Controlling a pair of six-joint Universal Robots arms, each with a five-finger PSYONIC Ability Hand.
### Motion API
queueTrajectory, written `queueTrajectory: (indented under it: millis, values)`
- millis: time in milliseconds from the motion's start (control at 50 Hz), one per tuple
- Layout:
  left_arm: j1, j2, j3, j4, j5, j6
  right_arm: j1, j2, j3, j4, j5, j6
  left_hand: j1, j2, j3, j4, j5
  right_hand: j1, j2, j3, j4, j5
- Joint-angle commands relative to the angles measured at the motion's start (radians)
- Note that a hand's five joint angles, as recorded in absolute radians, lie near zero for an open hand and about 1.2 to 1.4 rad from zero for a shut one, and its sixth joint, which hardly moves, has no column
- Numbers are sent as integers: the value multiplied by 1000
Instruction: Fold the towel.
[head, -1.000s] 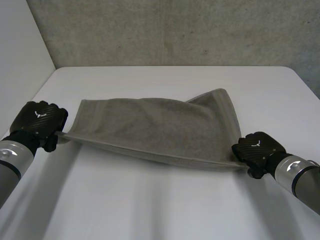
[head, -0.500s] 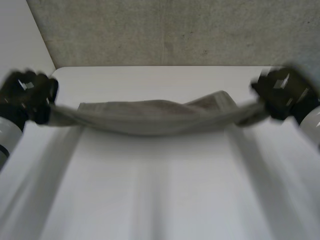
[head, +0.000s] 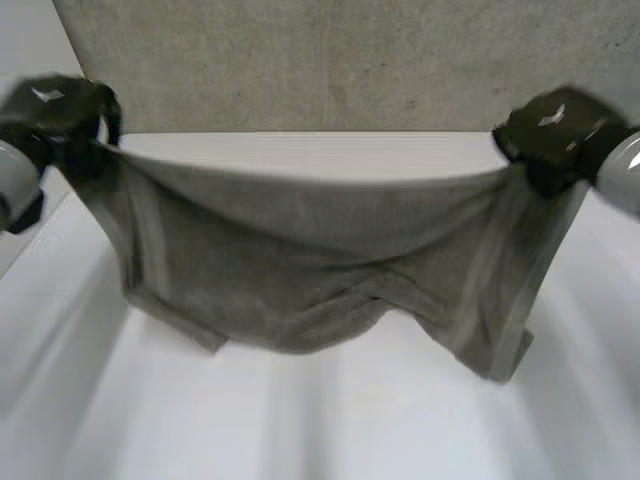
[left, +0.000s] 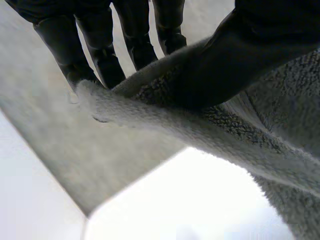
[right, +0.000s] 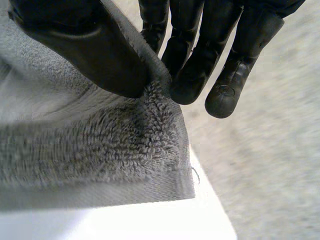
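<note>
The grey towel (head: 310, 260) hangs spread in the air above the white bench (head: 300, 430). Its top edge sags in the middle and its lower edge droops unevenly. The left robot hand (head: 55, 115) pinches one top corner between thumb and fingers (left: 100, 55). The right robot hand (head: 550, 130) clamps the other top corner the same way.

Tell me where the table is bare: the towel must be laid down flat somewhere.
Bare: the broad near stretch of white table in front of the towel, and a strip behind it toward the wall. Crowded: the middle, where the towel hangs spread between the left hand and right hand.
</note>
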Motion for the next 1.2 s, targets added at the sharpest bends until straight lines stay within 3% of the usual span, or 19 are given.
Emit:
queueTrajectory:
  millis: [20,80,120,140,180,200,240,320,420,520,740,920,1060,1100,1120,1160,1200]
  values:
    - [-106,-308,210,-14,-48,243,87,318,-200,6,170,-181,-78,-124,-158,-132,-298,48,60,49,49,43]
    - [-116,-351,267,-5,-80,301,90,359,-276,-7,194,-200,-78,-124,-158,-132,-298,48,60,49,49,43]
    - [-135,-407,407,68,-165,362,93,403,-435,-116,236,-194,-78,-124,-158,-132,-298,48,60,49,49,43]
    - [-135,-408,408,69,-166,362,93,403,-435,-117,236,-194,-78,-124,-158,-132,-298,48,60,49,49,43]
    - [-143,-408,503,226,-228,339,96,389,-480,-384,240,-164,-78,-124,-158,-132,-298,48,60,49,49,43]
    - [-143,-408,503,227,-229,339,96,389,-480,-385,240,-163,-78,-124,-158,-132,-298,48,60,49,49,43]
    - [-140,-345,506,424,-253,267,90,310,-399,-688,250,-136,-78,-124,-158,-132,-298,48,60,49,49,43]
    - [-131,-290,501,469,-249,221,90,174,-304,-812,247,-130,-78,-124,-158,-132,-298,48,60,49,49,43]
    - [-125,-290,488,342,-209,195,94,184,-279,-665,224,-125,-78,-124,-158,-132,-298,48,60,49,49,43]
    - [-122,-288,295,274,-112,163,87,193,-192,-439,147,-120,-78,-124,-158,-132,-298,48,60,49,49,43]
    - [-90,-293,-52,276,-91,169,71,233,135,-404,52,-123,-78,-124,-158,-132,-298,48,60,49,49,43]
    - [-85,-274,-221,271,-89,178,25,245,289,-389,64,-122,-78,-124,-158,-132,-298,48,60,49,49,43]
    - [-45,-19,-400,259,-63,242,-45,-58,395,-258,44,-107,-78,-124,-158,-132,-298,48,60,49,49,43]
    - [-4,182,-477,259,-14,242,-62,-210,401,-252,21,-43,-78,-124,-158,-132,-298,48,60,49,49,43]
    - [-4,183,-477,259,-14,242,-62,-211,401,-252,21,-42,-78,-124,-158,-132,-298,48,60,49,49,43]
    - [21,365,-526,277,71,224,-80,-290,373,-249,-31,28,-78,-124,-158,-132,-298,48,60,49,49,43]
    - [27,403,-525,282,110,203,-97,-289,344,-237,-54,36,-78,-124,-158,-132,-298,48,60,49,49,43]
